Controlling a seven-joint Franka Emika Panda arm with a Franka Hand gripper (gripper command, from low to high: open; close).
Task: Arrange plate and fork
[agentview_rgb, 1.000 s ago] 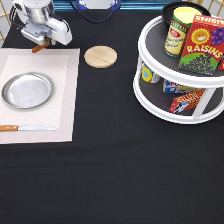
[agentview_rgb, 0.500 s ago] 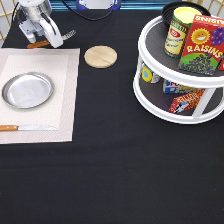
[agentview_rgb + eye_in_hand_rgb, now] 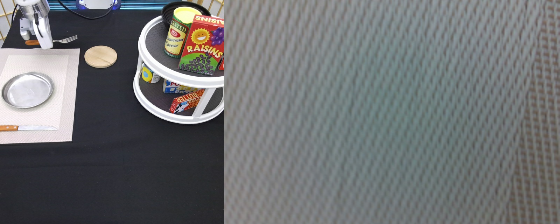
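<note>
Gripper still raised at exterior view's top left, fork tines newly visible beside it; jaws closed on the fork; plate unmoved on placemat

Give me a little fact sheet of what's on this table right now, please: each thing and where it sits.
gripper: exterior view's top left, at the placemat's top edge, holding the fork
fork: wooden handle, silver tines, held over black cloth above the placemat
plate: round shiny silver, on the beige placemat
knife: below the plate, on the placemat
wooden disc: right of the fork
white two-tier rack: right side, holding cans and a raisins box
</note>
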